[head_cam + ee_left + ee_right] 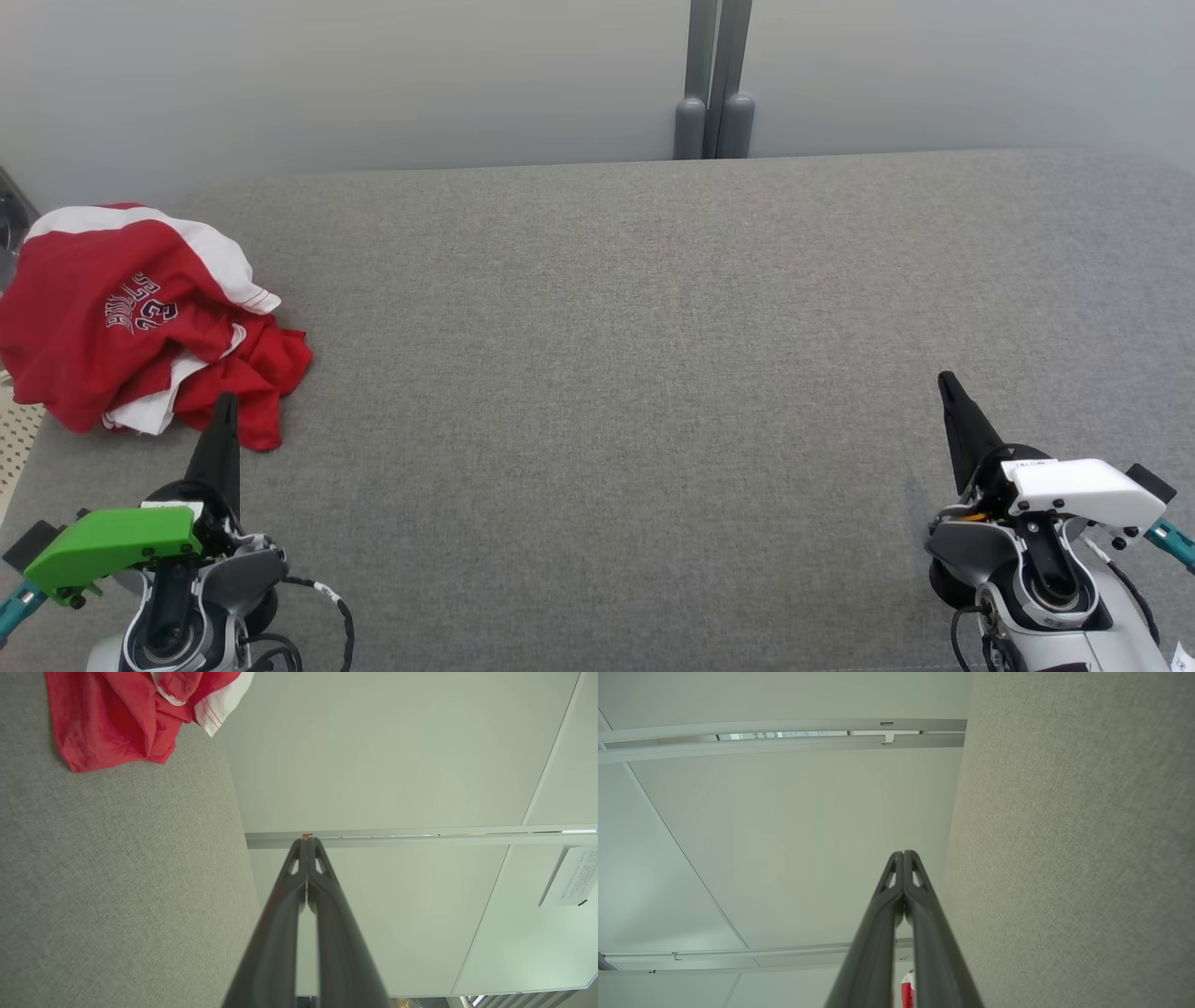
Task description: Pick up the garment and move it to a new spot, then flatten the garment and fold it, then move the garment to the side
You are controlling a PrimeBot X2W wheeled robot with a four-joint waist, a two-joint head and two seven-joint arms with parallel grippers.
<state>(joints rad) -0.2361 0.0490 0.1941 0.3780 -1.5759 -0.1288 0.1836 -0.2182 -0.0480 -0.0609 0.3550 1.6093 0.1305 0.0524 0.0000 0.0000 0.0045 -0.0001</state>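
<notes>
Head view shows a wide grey fabric surface (597, 392) that takes up most of the picture, with a pale wall (373, 75) behind it and a grey post (714, 84) standing at the far edge. The garment (140, 317), red with white parts and some lettering, lies crumpled in a heap at the far left side of the surface, near its left edge.

The left gripper (226, 403) is at the lower left under a green cover (112, 546). Its tip stands before the near hem of the garment. In the left wrist view its two dark fingers (280, 905) are pressed together with nothing between them, and the cloth lies apart from them, off to one side.

The right gripper (946, 381) is at the lower right under a white cover (1083, 490), well apart from the garment, and its fingers (878, 914) are likewise pressed together on nothing.
</notes>
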